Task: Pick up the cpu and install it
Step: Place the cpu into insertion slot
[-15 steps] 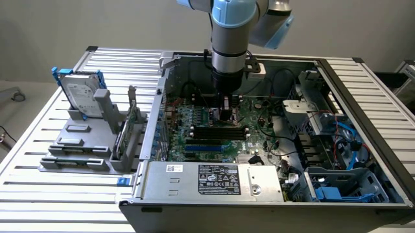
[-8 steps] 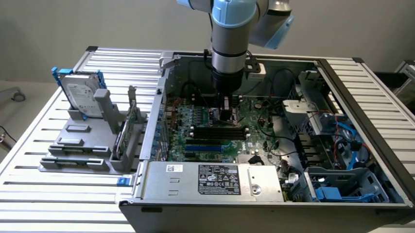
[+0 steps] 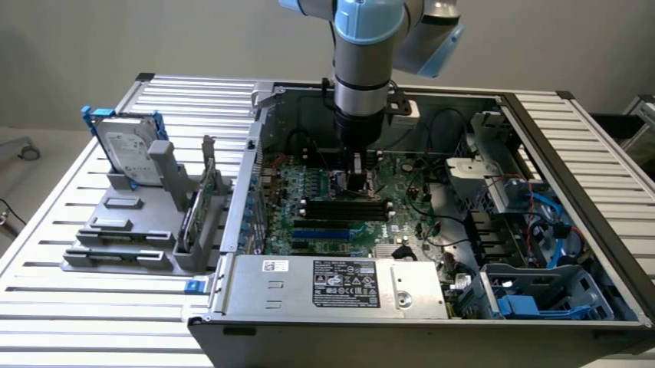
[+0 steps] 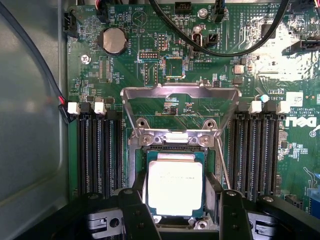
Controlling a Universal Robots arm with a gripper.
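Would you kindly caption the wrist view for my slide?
Open gripper straddles the cpu on the motherboard, with the retention frame raised.

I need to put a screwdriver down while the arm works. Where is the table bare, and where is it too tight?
Bare slats of the table in front of the grey fixture, at the exterior view's left, and beside the case at the exterior view's far right. Crowded: inside the case, where the arm hangs over the motherboard among cables.

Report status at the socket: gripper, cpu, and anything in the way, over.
Gripper low over the socket, grip unclear. Cpu level at the open socket. Retention frame swung up; nothing blocking.
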